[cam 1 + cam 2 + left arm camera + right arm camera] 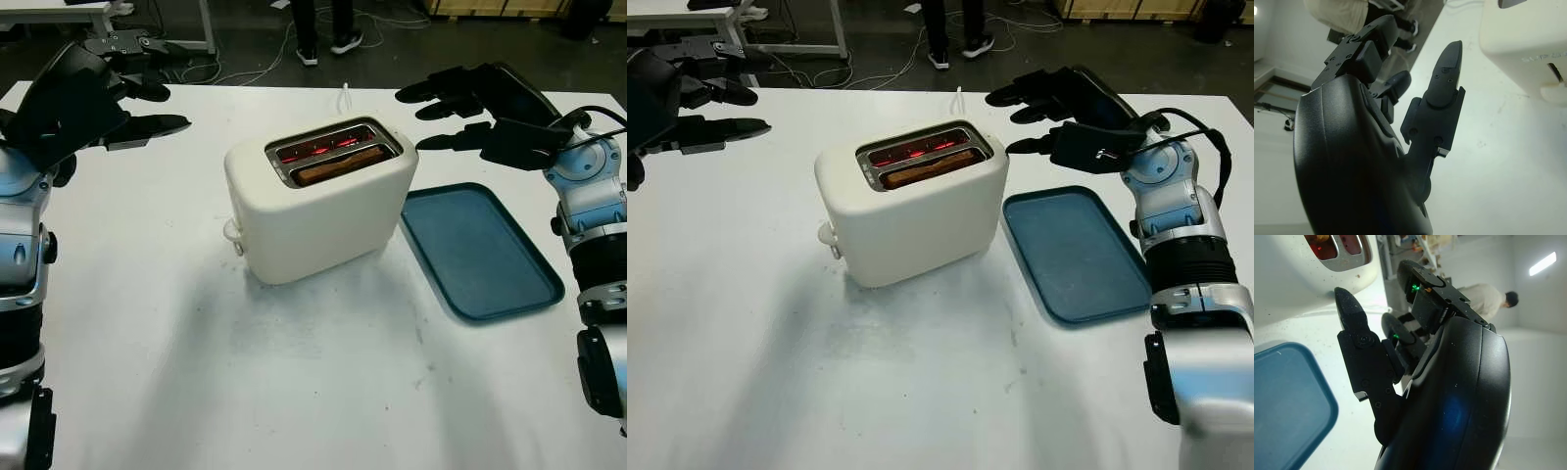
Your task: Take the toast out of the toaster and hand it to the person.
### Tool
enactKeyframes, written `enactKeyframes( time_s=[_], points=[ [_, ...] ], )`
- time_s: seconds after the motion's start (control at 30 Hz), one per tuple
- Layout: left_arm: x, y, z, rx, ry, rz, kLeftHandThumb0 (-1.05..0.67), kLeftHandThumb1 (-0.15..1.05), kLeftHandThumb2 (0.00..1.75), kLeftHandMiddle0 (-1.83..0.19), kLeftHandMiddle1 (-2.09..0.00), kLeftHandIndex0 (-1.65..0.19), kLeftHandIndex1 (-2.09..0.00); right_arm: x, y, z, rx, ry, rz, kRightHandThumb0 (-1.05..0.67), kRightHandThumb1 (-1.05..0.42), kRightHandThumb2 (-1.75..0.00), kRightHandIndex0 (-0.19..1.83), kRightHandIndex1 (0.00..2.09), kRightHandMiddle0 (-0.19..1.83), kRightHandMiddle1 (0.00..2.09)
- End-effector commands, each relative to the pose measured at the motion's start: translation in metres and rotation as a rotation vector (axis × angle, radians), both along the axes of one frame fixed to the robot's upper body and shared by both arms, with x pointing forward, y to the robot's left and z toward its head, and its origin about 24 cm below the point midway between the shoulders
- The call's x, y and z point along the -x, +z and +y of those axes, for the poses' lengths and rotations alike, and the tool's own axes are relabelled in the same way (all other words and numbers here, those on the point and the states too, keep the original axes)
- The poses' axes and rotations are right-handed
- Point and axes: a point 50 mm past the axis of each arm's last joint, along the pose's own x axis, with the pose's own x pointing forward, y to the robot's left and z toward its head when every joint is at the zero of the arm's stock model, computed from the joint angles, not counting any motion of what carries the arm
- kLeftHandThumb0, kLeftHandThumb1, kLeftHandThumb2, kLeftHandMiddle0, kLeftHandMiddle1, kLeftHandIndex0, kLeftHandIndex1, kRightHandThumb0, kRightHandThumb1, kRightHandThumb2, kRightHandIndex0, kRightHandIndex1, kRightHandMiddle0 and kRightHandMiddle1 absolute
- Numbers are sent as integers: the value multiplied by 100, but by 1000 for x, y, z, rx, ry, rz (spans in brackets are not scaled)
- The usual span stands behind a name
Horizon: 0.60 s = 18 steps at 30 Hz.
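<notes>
- Head views: one toast (340, 164) sits sunk in the near slot of one cream toaster (323, 211), far slot glowing; one blue tray (480, 251) beside it. A person (323, 27) is cut off above the shins.
- Left wrist: left hand (1376, 127) released, empty, beside the toaster.
- Right wrist: right hand (1415, 347) released, above the tray.

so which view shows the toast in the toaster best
The left eye view: the toast shows along its whole top edge in the toaster's near slot. The right eye view shows it similarly. The right wrist view catches just a slot corner; the left wrist view, the toaster's side.
</notes>
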Motion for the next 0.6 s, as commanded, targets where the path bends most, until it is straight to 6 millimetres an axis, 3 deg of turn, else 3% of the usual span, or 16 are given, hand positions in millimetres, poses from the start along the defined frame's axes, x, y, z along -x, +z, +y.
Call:
enactKeyframes(
  time_s=[0.0,0.57],
  points=[
    [1,2,-1,-5,0,-5,-29,86,1,-19,-95,-41,-40,0,8,-1,1,6,-32,-28,-79,0,85,0,77,0],
    [1,2,0,-11,3,-9,-29,86,0,-19,-93,-41,-40,0,8,-1,0,8,-39,-27,-78,0,86,1,78,1]
  ],
)
